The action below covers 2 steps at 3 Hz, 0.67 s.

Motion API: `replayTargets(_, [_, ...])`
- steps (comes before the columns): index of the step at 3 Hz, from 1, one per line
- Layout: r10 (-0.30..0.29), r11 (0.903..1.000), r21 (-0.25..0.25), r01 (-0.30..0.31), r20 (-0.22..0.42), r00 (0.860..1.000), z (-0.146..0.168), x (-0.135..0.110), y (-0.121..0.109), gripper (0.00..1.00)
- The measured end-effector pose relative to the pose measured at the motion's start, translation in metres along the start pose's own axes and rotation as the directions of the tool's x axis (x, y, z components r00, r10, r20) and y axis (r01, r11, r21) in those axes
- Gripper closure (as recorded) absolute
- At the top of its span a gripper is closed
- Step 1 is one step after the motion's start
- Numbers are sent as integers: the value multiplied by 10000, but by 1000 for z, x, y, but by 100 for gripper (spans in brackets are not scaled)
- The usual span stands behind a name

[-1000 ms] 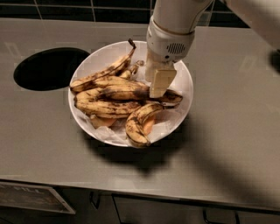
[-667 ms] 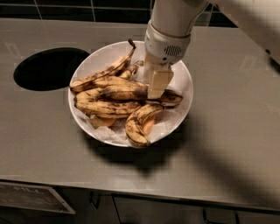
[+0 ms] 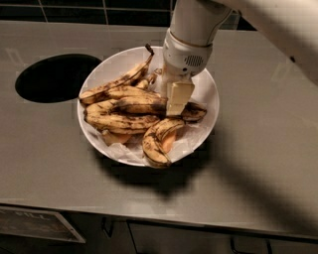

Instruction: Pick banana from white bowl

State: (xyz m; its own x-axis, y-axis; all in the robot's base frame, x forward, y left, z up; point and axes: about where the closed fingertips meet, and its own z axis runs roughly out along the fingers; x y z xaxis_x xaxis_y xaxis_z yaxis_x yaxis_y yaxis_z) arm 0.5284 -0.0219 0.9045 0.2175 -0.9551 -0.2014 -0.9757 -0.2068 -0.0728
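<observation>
Counter: grey, smooth worktop (image 3: 258,163) under dark wall tiles (image 3: 74,10); its front edge runs near the bottom of the view.
Bananas: several overripe, brown-blotched bananas (image 3: 131,105) lie heaped in the white bowl (image 3: 115,63) on crumpled paper (image 3: 126,155).
Gripper: the gripper (image 3: 175,105) is down in the bowl at the pile's right side, on or just over a banana; whether it is apart or together cannot be told.
Handling: likely light, soft and easily bruised; a gentle hold across a banana's middle seems best.
Room: dark oval hole (image 3: 54,77) just left of the bowl; open counter to the right; straight up looks freest.
</observation>
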Motion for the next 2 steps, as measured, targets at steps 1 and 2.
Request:
replayTargets(1, [0, 10000, 0, 0, 0, 10000, -2, 0, 0, 72])
replayTargets(2, [-20, 10000, 24, 19, 44, 10000, -1, -3, 0, 95])
